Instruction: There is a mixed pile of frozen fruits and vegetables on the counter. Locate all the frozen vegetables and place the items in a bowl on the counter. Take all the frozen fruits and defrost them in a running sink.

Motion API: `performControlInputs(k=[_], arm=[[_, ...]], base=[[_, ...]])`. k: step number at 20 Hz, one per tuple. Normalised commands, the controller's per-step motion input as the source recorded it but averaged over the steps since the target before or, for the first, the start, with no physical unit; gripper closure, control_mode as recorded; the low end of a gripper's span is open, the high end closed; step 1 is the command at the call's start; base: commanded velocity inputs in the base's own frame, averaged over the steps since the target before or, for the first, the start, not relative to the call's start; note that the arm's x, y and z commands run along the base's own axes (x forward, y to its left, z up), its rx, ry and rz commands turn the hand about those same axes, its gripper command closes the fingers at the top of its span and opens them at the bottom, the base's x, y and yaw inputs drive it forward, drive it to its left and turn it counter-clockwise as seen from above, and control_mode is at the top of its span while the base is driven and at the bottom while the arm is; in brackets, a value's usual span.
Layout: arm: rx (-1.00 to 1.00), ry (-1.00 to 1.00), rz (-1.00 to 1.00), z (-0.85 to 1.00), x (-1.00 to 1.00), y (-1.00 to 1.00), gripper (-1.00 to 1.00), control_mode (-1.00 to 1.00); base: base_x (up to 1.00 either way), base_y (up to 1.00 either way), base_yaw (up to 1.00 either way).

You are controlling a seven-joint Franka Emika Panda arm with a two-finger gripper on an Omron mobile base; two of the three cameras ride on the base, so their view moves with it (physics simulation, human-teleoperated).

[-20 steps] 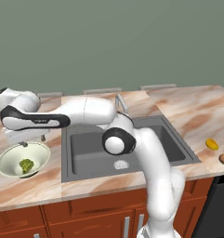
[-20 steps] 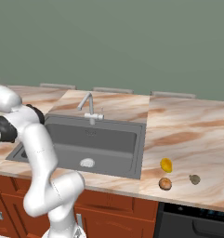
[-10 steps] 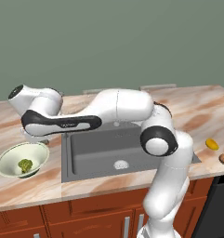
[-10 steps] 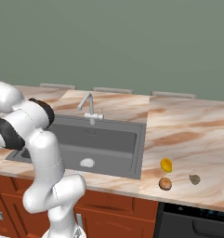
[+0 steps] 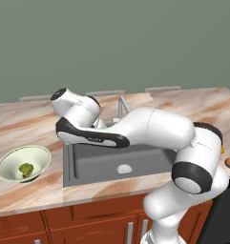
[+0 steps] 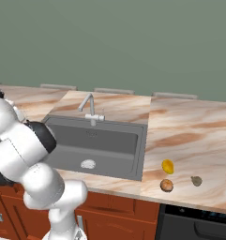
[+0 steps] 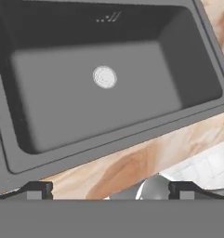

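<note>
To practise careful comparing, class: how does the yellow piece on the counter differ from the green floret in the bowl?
Colour: the yellow piece is smooth yellow-orange; the floret is bumpy green.
Place: the yellow piece lies on the bare counter, to the right of the sink; the floret sits inside the bowl, on the sink's other side.
Company: the yellow piece has two brownish lumps near it; the floret lies alone.
Shared: both are small, and nothing is gripping either.

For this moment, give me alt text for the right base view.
A dark grey sink with a silver faucet sits in a marble counter. To its right lie a yellow-orange piece, a brown round piece and a dark lump.
</note>
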Motion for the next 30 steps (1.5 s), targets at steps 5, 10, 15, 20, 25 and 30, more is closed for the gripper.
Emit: performControlInputs(k=[5, 10, 15, 20, 25, 30], arm=[[-0.06, 0.16, -0.36, -0.22, 0.5, -1.0, -1.0, -1.0], [-0.04, 0.09, -0.25, -0.25, 0.13, -0.93, -1.0, -1.0], [0.01, 0.09, -0.01, 0.0, 0.0, -0.85, -1.0, -1.0], [0.04, 0.03, 0.0, 0.04, -0.05, -0.94, -1.0, -1.0], [0.07, 0.0, 0.13, 0.0, 0.04, -0.89, -1.0, -1.0], [0.1, 0.0, 0.51, 0.0, 0.0, -0.97, -1.0, -1.0]], base=[[0.0, 0.0, 0.0], [0.0, 0.0, 0.0], [0.0, 0.0, 0.0], [0.0, 0.0, 0.0], [0.0, 0.0, 0.0], [0.0, 0.0, 0.0]])
